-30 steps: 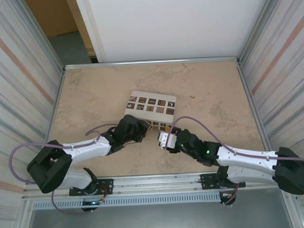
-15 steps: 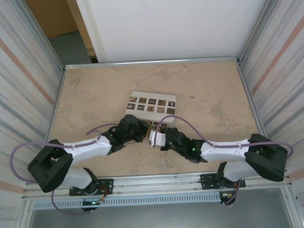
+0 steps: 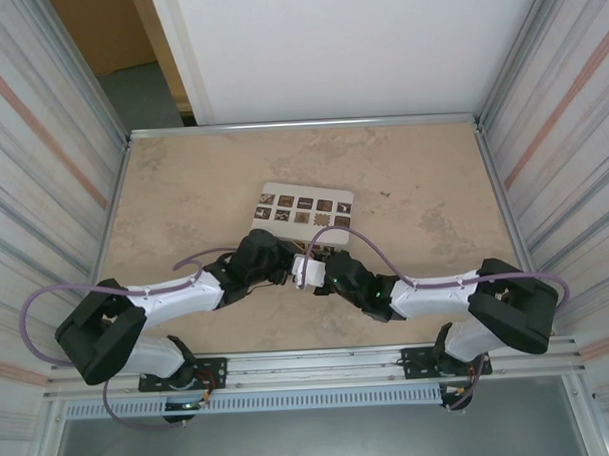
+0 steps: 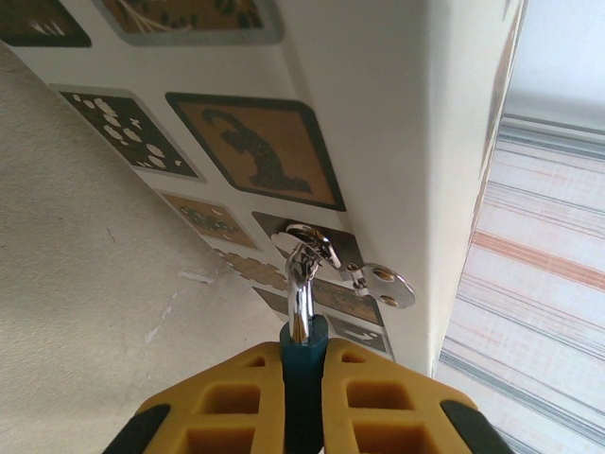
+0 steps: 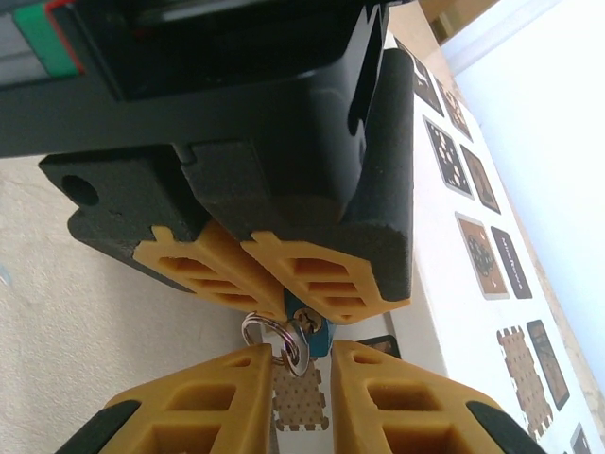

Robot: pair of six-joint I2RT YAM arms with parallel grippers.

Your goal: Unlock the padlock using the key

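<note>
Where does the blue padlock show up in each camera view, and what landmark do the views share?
Top external: at the left gripper's tip, by the box's near edge; too small to pick out.
Left wrist: padlock bottom centre, blue body clamped between the gripper's yellow fingers.
Right wrist: blue sliver at centre, between those same fingers.
Shared landmark: the pale box with brown squares.

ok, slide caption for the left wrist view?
Left gripper clamps the blue padlock by its body, shackle hooked through the metal hasp on the pale box with brown squares.
</note>
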